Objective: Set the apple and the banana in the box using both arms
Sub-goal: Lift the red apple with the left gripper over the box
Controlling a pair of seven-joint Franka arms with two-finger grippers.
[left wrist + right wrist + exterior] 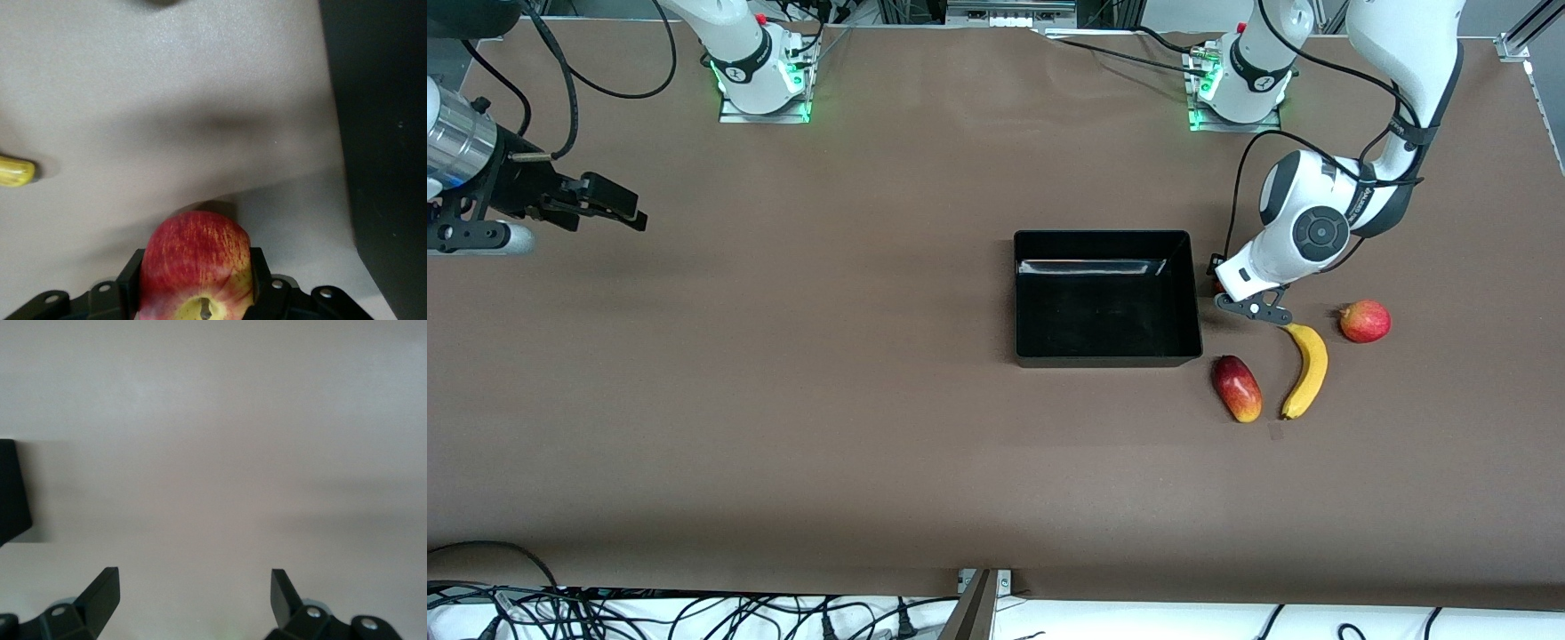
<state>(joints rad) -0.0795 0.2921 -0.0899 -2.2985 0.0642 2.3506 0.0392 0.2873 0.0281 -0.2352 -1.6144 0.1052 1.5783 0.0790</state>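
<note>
A: Right pincer (618, 206), over bare bench (783, 427) at the right arm's end: state?

B: My right pincer waits there, fingers (100, 593) spread apart, holding nothing.

A: The glossy black shallow plastic box (1107, 356)?

B: Mid-bench, nothing in it yet.

A: Left pincer (197, 293)?

B: Clamped on the small round red apple with yellow streaks (197, 263), low and just beside the box's wall toward the left arm's end. The curved yellow banana (1305, 370) lies on the bench close by, nearer the camera, between an oblong red-yellow fruit (1237, 388) and a round red fruit (1365, 321).

A: Risk?

B: In my judgement, a low carry could strike the wall and knock the apple loose; the round skin may slip.
</note>
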